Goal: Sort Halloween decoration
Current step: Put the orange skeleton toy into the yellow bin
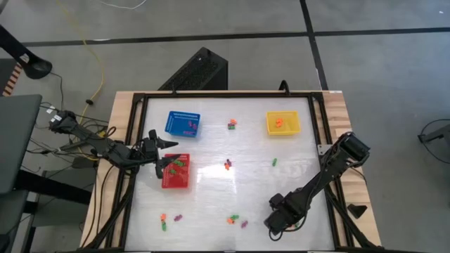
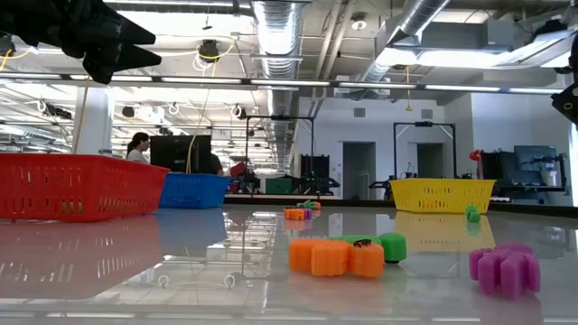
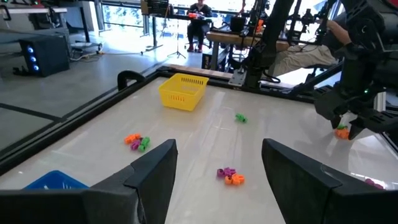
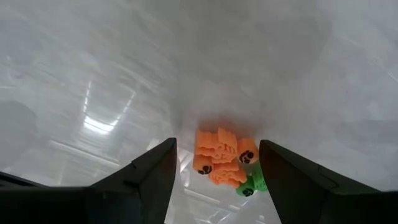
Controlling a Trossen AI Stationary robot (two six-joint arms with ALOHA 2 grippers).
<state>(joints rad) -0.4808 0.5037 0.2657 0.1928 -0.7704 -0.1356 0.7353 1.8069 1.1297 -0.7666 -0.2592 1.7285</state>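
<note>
Halloween decoration trinkets (image 4: 225, 160), orange touching green, are lying at 6 o'clock on the table (image 1: 232, 144), between the half-open fingers of the right gripper (image 4: 217, 171). Closing here is risking grabbing mixed colours together. Left gripper (image 1: 163, 151), jaws spread, is hovering over the red basket (image 1: 176, 173).

Bright overhead glare on the glossy table (image 1: 232, 190), blurred foreground.

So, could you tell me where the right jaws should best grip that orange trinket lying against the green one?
Probably straight from above. The orange trinket lies flat on the table, directly below the open right gripper. Close on its two free sides, where the fingers already line up, keeping clear of the green trinket touching one corner.
</note>
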